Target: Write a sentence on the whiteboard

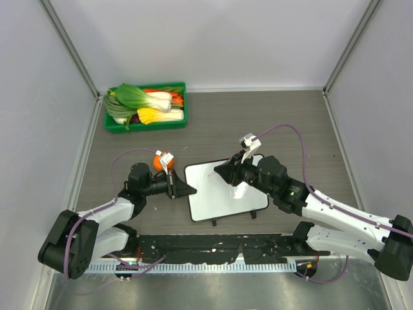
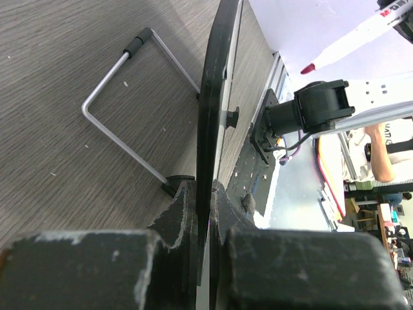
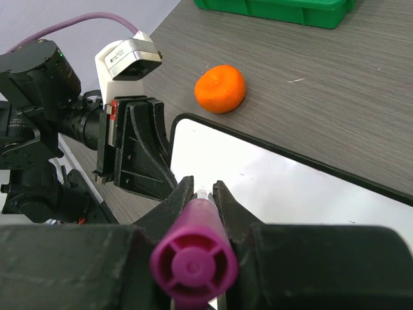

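Observation:
The whiteboard (image 1: pixel 222 194) stands tilted on the table between the arms, white face up, black frame around it. My left gripper (image 1: pixel 189 189) is shut on its left edge; the left wrist view shows the frame edge (image 2: pixel 216 97) clamped between the fingers (image 2: pixel 177 206). My right gripper (image 1: pixel 224 172) is shut on a magenta marker (image 3: pixel 193 258) and holds it over the board's upper left part (image 3: pixel 290 187). The marker's tip (image 2: pixel 308 68) is still well clear of the face. No sentence shows on the board; its face looks blank.
An orange (image 1: pixel 157 161) lies just beyond the left gripper, also in the right wrist view (image 3: pixel 221 88). A green tray (image 1: pixel 148 126) of vegetables stands at the back left. The board's wire stand (image 2: pixel 122 103) sticks out underneath. Grey walls enclose the table.

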{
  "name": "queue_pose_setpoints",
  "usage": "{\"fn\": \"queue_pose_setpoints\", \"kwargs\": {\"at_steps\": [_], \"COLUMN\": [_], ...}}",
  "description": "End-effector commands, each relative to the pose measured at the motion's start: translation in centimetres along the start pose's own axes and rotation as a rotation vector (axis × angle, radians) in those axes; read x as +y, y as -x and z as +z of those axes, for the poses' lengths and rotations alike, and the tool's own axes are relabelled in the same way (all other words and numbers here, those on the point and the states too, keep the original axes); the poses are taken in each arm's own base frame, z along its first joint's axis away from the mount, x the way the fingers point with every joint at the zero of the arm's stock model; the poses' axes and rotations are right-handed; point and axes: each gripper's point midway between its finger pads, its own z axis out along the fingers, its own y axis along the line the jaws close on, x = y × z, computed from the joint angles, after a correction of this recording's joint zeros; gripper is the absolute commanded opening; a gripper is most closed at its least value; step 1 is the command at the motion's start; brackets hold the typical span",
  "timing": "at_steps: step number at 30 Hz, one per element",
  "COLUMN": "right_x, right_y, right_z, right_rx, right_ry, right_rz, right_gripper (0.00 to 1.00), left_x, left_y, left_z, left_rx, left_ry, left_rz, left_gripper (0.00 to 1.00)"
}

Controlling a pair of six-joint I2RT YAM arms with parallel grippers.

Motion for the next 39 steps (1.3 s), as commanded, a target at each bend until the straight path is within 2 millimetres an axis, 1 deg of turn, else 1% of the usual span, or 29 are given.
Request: {"fn": "queue_pose_setpoints", "kwargs": {"at_steps": [1, 8, 13, 18, 23, 28, 39], "right_x": [2.3, 3.1, 3.2, 2.1, 1.1, 0.7, 0.0], "right_y": [3.3, 3.1, 3.6, 3.0, 3.1, 3.6, 2.4], "right_z": [0.4, 1.0, 1.2, 2.2, 2.6, 2.5, 3.3], "right_rx": [-0.086, -0.086, -0.107, -0.105, -0.127, -0.157, -0.123], "right_ry": [0.05, 0.061, 0.041, -0.024, -0.087, -0.114, -0.142], "right_rz": [-0.025, -0.044, -0.049, -0.048, -0.032, -0.027, -0.038], "right_gripper": [0.01, 0.01, 0.01, 0.01, 0.01, 0.01, 0.01], "left_x": [3.2, 2.8, 2.8, 2.9, 3.0, 3.0, 3.0], "left_y": [0.2, 0.1, 0.2, 0.1, 0.1, 0.1, 0.1], "left_z": [0.0, 0.0, 0.0, 0.1, 0.2, 0.2, 0.2], "left_rx": [-0.04, -0.031, -0.037, -0.032, -0.026, -0.026, -0.026], "left_ry": [0.13, 0.111, 0.115, 0.114, 0.112, 0.112, 0.112], "left_rz": [0.038, 0.04, 0.044, 0.038, 0.034, 0.033, 0.033], "left_gripper": [0.0, 0.0, 0.0, 0.0, 0.0, 0.0, 0.0]}}
